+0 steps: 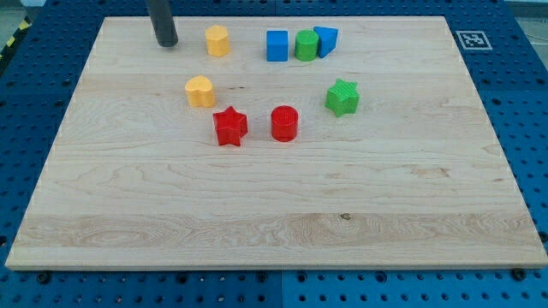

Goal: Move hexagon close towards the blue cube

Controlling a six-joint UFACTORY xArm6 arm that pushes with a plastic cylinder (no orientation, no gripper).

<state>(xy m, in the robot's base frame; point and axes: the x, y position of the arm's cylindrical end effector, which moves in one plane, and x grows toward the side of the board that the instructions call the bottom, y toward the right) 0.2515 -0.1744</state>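
One camera only. I look down at a slant from the near edge of the wooden board (274, 214), facing the view's top; whole board fits, blue pegboard table (531, 128) framing it.

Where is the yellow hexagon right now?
The yellow hexagon sits near the view's top, left of centre, between my tip on its left and the blue cube on its right, touching neither.

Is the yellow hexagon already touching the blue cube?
No. The yellow hexagon stands apart from the blue cube, bare wood between them. My tip is at the hexagon's left.
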